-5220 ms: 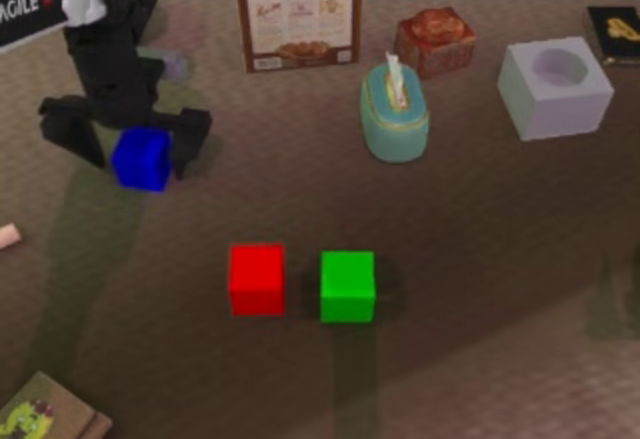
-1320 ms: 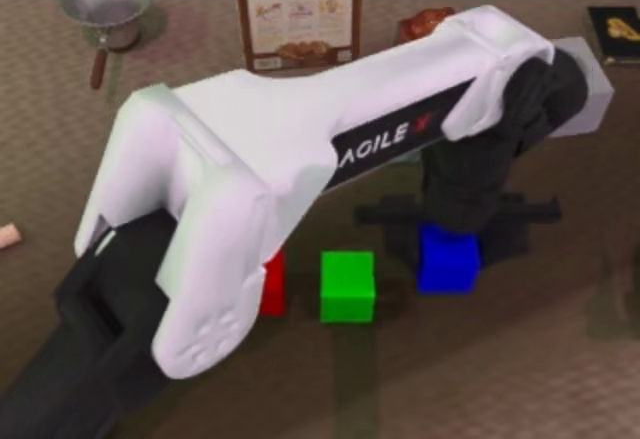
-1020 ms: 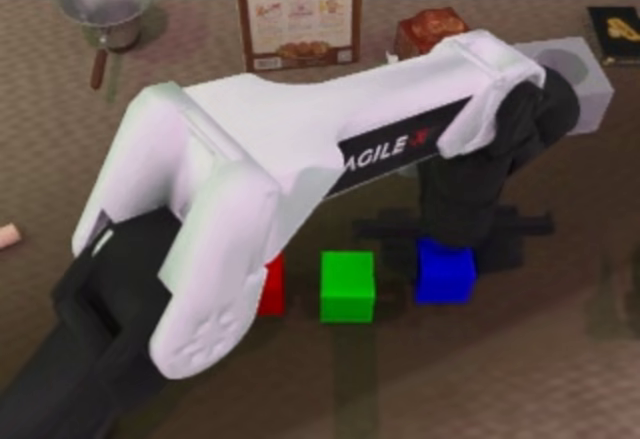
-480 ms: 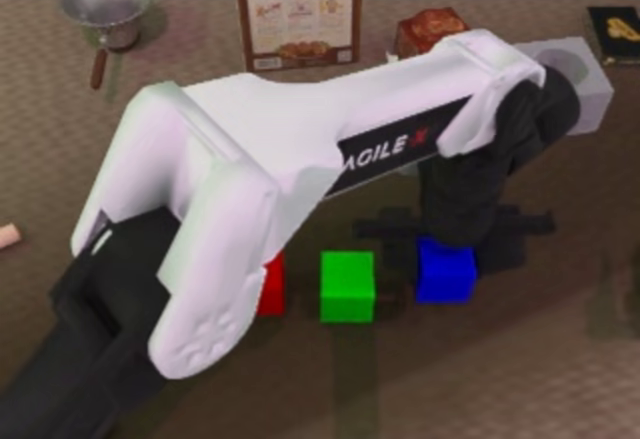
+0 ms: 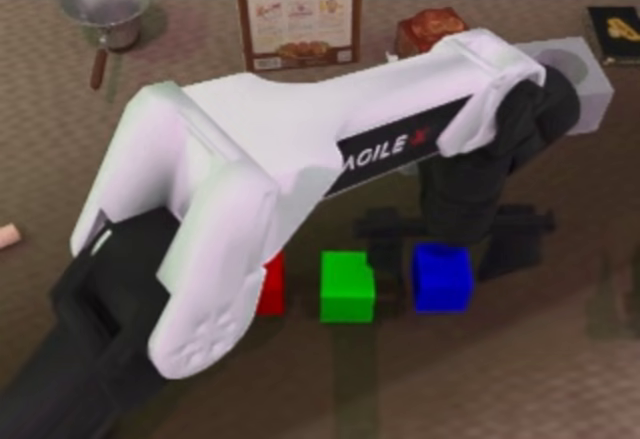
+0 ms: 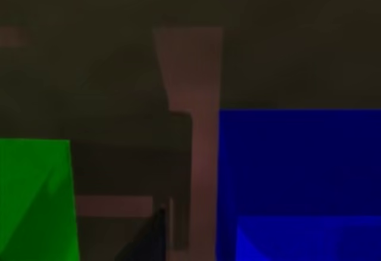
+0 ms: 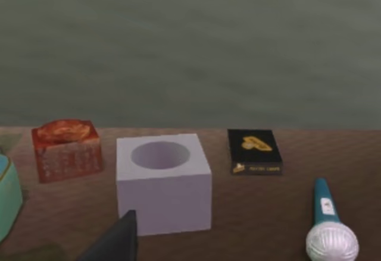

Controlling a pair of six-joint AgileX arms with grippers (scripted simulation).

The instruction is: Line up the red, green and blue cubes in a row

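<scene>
Blue cube (image 5: 442, 277) sits on the table (image 5: 560, 359) at the right end of a row: green cube (image 5: 347, 285) in the middle, red cube (image 5: 271, 284) at left, mostly hidden under the arm. Left gripper (image 5: 455, 239) hangs over the blue cube, fingers spread wide, gripping nothing. Right gripper isn't visible from above. Grey hollowed block (image 7: 163, 182) stands far right.

L arm stretched across table, L gripper (image 5: 445, 234) fingers spread wide.
</scene>
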